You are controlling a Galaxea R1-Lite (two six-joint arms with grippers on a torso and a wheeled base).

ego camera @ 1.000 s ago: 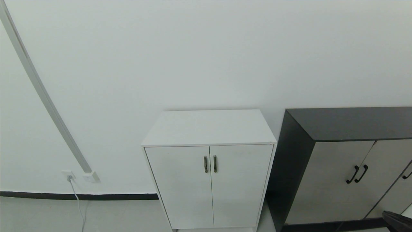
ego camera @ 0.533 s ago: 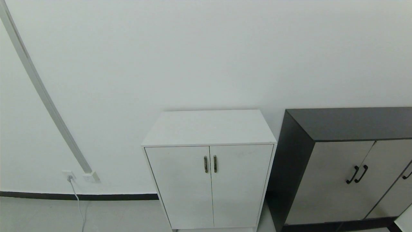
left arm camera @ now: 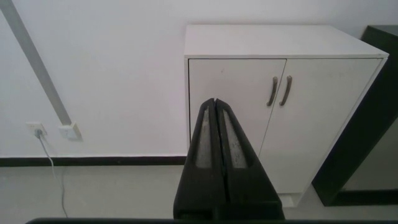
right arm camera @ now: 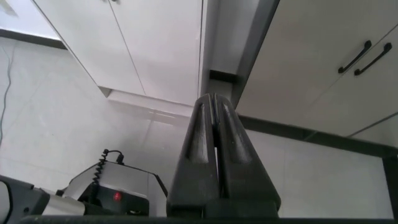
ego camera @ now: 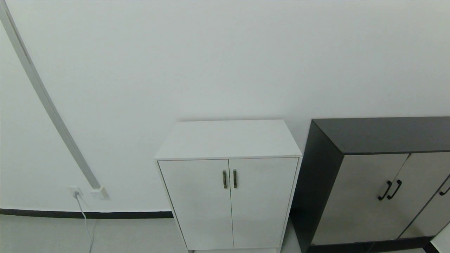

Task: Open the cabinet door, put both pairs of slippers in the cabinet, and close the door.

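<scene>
White cabinet stands on the floor, back against the wall. Both doors are shut. The two dark handles sit upright side by side at the centre seam, in the upper part of the doors. Cabinet top is bare.

Just beside its right side is a black-framed cabinet with grey doors, also shut; a narrow gap runs between the two.

Left gripper: fingers pressed together, nothing between them. It hangs in front of the white cabinet, well apart from it, tips directed toward the left door.

Right gripper: fingers likewise together and holding nothing. It sits low above the floor, tips directed at the gap between the two cabinets' bases.

To the left of the white cabinet, a pale trunking slants down the wall to a socket. A grey cable drops from the socket to the floor. A black skirting marks the wall's foot.
</scene>
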